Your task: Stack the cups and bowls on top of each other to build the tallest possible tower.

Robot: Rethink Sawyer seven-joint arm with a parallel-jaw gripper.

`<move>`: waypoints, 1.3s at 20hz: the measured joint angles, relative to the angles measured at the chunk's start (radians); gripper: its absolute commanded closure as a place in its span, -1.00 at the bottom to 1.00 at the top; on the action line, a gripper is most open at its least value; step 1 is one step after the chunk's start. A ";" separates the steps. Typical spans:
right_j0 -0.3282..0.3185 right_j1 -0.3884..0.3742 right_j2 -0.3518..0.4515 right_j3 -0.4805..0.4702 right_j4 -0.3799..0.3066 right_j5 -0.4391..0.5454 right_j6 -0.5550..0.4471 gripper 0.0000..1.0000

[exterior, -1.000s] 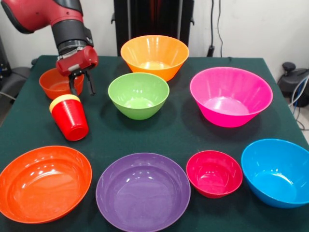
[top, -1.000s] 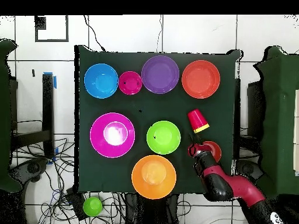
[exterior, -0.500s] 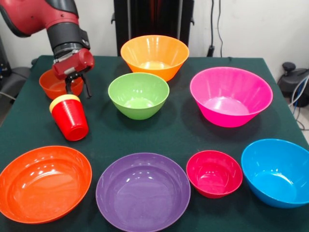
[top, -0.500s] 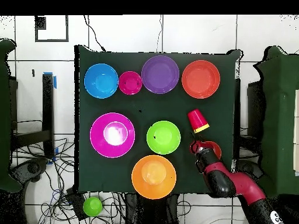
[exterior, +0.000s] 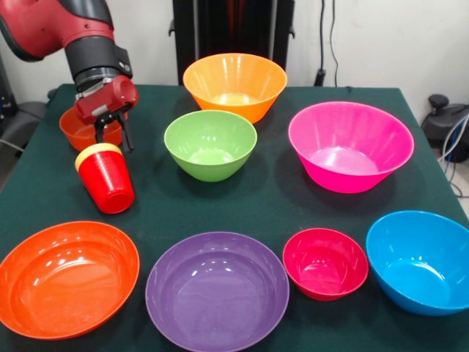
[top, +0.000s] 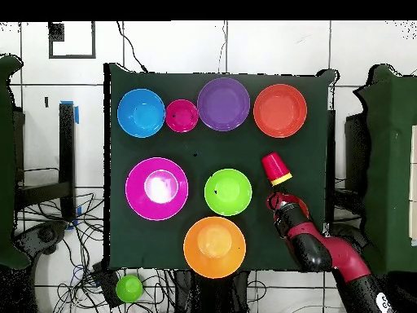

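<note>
The fingers [exterior: 111,133] hang apart and empty, having drifted sideways near the rim of the cups. The red cup [exterior: 108,182] lies tipped on the green tabletop [exterior: 278,198], nested with the yellow cup [exterior: 94,151], whose rim shows at its far end. Green [exterior: 210,144], magenta [exterior: 349,145], purple [exterior: 217,288] and blue [exterior: 420,260] bowls sit apart, all empty.
</note>
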 measured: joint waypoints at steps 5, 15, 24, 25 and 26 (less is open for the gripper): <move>0.000 0.000 0.023 0.000 0.000 0.000 0.000 -1.00; 0.003 0.000 0.044 -0.001 0.000 0.000 0.000 -1.00; 0.016 -0.003 0.048 -0.013 0.000 0.000 0.000 -1.00; 0.016 -0.003 0.048 -0.014 0.000 0.000 0.000 -1.00; 0.017 -0.003 0.048 -0.016 0.000 0.000 0.000 -1.00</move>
